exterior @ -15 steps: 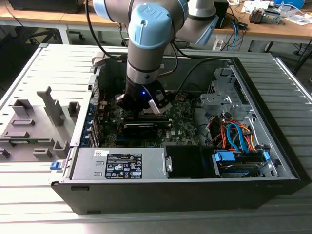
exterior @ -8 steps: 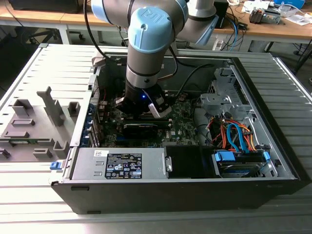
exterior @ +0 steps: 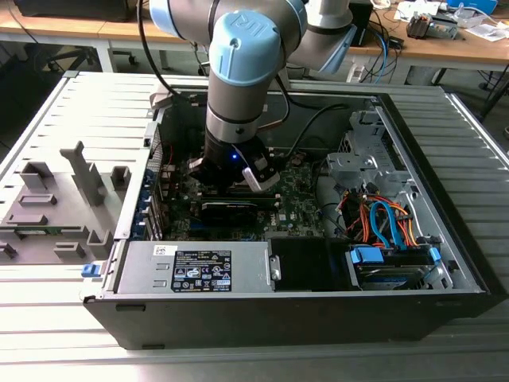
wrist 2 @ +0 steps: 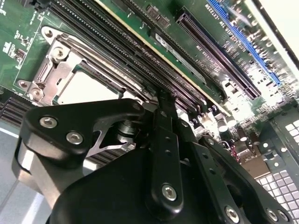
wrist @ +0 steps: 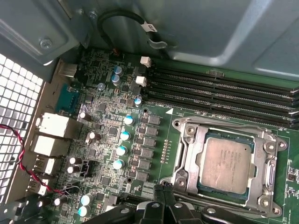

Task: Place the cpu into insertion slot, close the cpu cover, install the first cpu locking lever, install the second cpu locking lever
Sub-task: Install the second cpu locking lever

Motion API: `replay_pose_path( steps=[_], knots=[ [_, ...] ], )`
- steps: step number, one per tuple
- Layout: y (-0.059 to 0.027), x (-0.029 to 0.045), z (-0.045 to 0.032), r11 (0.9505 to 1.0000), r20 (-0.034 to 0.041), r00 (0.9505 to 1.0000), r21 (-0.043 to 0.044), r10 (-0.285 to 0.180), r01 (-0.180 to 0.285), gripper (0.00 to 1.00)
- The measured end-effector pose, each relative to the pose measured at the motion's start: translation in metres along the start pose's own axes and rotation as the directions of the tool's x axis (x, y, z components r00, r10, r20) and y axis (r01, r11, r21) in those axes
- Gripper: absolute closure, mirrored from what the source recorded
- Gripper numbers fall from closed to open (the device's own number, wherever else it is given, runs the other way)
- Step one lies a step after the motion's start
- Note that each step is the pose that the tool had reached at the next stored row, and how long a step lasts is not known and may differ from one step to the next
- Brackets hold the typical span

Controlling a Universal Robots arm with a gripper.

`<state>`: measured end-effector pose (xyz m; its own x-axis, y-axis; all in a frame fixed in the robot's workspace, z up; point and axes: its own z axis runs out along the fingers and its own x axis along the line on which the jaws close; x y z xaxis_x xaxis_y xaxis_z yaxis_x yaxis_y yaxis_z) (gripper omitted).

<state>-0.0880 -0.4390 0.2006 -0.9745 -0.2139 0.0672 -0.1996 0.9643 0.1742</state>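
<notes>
First wrist view: cpu (wrist: 227,164) flat in insertion slot (wrist: 187,140)

Print was present, but none could be read.
A white sticker (exterior: 201,270) sat on the grey power supply box (exterior: 143,259), lower left of centre in the exterior view; faint marks crossed the cpu (wrist: 227,164), and white lettering dotted the green board (wrist 2: 18,23).

Silver-topped cpu (wrist: 225,164) lies flat in the insertion slot (wrist: 188,154), cpu cover (wrist: 262,140) closed over it

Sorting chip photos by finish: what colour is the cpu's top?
Silver-grey metal, clearest in the first wrist view: the cpu.
</notes>
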Motion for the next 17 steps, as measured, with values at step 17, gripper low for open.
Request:
replay_pose_path(
  steps=[17],
  knots=[
    [0.0036,-0.0005,-0.0006,0.9985,-0.0104,0.9999,0.0537,0.006,-0.005,0.89]
  ],
)
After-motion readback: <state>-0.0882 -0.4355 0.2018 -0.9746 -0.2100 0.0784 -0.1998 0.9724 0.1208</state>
